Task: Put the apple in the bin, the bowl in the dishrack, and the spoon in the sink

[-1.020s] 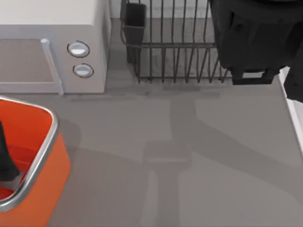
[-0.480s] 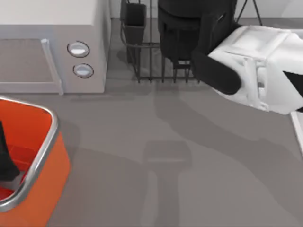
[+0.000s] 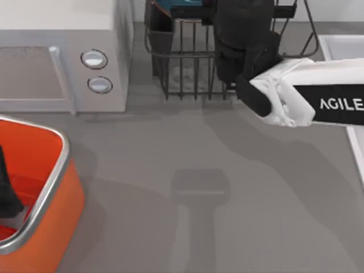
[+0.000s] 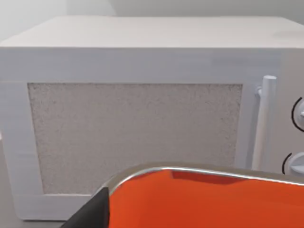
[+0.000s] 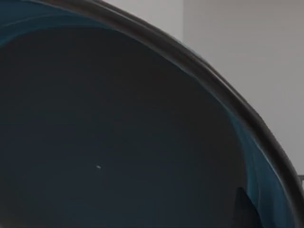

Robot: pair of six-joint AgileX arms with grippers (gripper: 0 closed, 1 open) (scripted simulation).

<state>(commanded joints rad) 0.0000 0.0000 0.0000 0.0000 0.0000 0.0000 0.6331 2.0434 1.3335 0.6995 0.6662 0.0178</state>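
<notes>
The right arm point(image 3: 296, 102) reaches over the dishrack point(image 3: 193, 68) at the far side, with the bowl point(image 3: 176, 7) at the rack's far edge, its inside close before the right wrist camera. The right gripper holds the bowl; I cannot tell the state of the left gripper. Risk: dropped unevenly, the bowl could catch the bars and tip. The left arm point(image 3: 7, 193) sits in the bin point(image 3: 51, 187), near left.

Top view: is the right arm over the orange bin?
No. The right arm reaches over the dishrack at the table's far side, while the bin sits at the left edge.
</notes>
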